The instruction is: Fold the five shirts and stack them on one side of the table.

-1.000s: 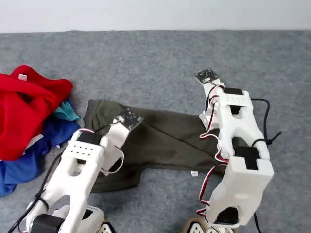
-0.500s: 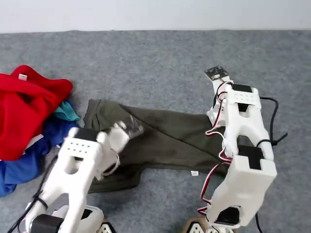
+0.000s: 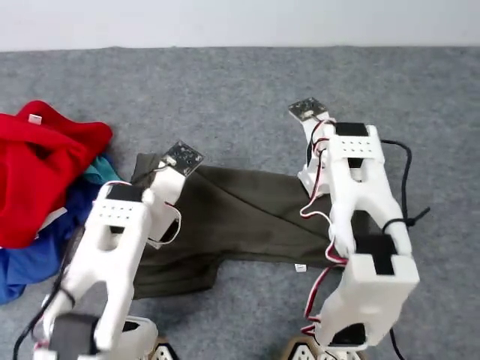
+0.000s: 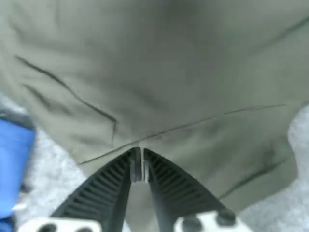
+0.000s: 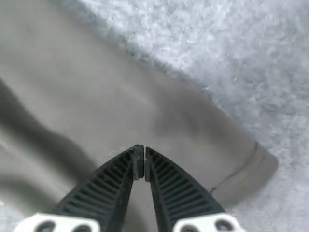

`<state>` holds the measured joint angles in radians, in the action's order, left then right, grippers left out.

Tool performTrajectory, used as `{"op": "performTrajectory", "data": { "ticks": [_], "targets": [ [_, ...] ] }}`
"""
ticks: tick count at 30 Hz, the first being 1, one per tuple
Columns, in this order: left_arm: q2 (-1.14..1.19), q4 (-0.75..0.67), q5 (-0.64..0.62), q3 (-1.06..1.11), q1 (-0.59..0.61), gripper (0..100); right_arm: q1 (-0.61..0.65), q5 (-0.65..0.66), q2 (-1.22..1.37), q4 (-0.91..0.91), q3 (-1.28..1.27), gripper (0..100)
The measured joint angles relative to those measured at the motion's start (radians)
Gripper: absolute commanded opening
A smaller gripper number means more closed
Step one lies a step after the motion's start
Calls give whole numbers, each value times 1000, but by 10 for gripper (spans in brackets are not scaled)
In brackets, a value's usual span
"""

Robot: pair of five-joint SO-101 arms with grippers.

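The left tool (image 4: 138,166) is narrow, its tips together over the olive shirt (image 4: 159,72). The right tool (image 5: 140,164) is narrow too, near that shirt's edge. The olive shirt lies spread on the grey counter (image 3: 225,90), with a red shirt (image 3: 37,172) and a blue shirt (image 3: 34,259) heaped beside it.

We see a table (image 3: 247,90) covered in a grey, felt-like surface that runs back to a pale wall. An olive shirt (image 3: 247,217) lies across its middle, creased and partly folded over itself. At the left sits a heap: a blue shirt (image 3: 34,259) on the grey, a red shirt (image 3: 37,172) piled over it, and a teal shirt (image 3: 105,174) peeking out at the heap's right side, near the olive shirt.
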<state>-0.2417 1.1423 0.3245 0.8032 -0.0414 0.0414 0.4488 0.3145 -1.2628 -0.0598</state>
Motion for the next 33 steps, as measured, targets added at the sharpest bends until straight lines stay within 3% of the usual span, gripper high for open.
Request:
{"op": "performTrajectory", "data": {
  "ticks": [5, 16, 26, 33],
  "targets": [
    [149, -29, -2, -14, 0, 15, -5, 0, 109, 92, 0, 9],
    [144, 97, 28, 26, 5, 15, -94, 38, 129, 236, 2, 9],
    [-199, 215, 29, 46, 3, 15, -98, 40, 130, 203, 35, 9],
    [-390, 302, 34, -51, 60, 15, 17, 40, -20, 17, 44, 9]
  ]
}}
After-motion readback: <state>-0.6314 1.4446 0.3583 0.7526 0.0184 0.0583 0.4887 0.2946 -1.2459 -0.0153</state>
